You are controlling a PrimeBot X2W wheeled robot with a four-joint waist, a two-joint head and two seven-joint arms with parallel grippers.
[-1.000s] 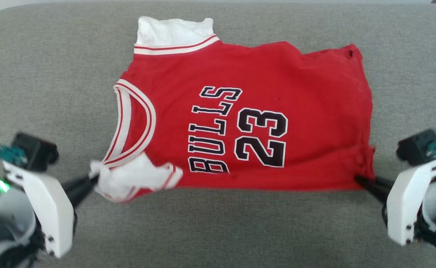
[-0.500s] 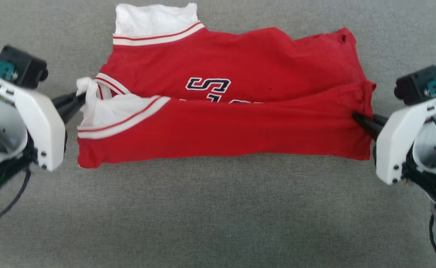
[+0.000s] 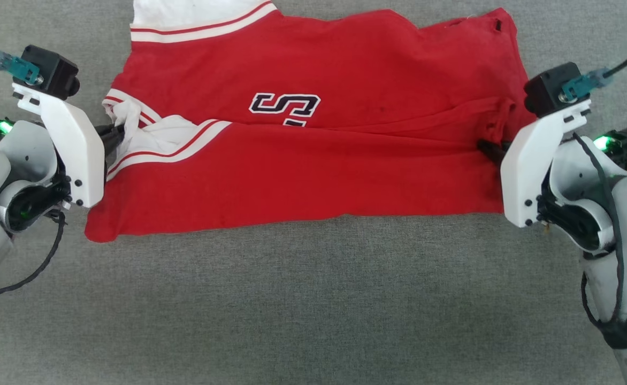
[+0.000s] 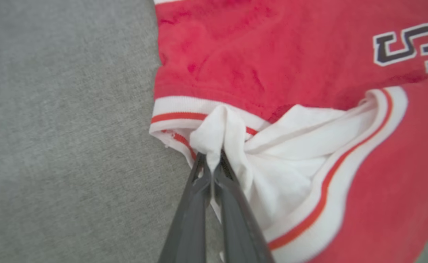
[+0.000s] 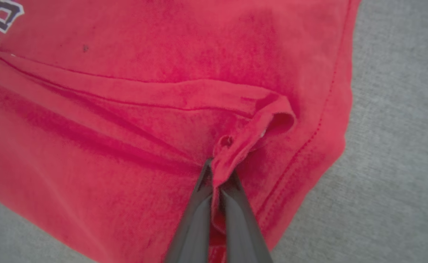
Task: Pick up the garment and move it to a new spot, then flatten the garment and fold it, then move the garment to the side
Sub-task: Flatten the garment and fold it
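Observation:
The garment (image 3: 303,160) is a red jersey with white striped trim, lying on the grey cushion with its near half folded up over the print, of which an "S" still shows. My left gripper (image 3: 116,133) is shut on the bunched white sleeve (image 4: 214,142) at the garment's left end. At the right end my right gripper (image 3: 487,147) is shut on a pinch of red hem (image 5: 232,153). Both grippers hold the folded edge partway across the garment (image 5: 126,91).
Grey fabric cushion (image 3: 303,310) stretches wide in front of the garment and to both sides. A white sleeve with striped trim (image 3: 196,21) lies at the garment's far left corner.
Both grippers carried the near edge of the garment away from me and over the print, hiding "23" and most of the lettering. The head view also shifted, so the garment sits higher.

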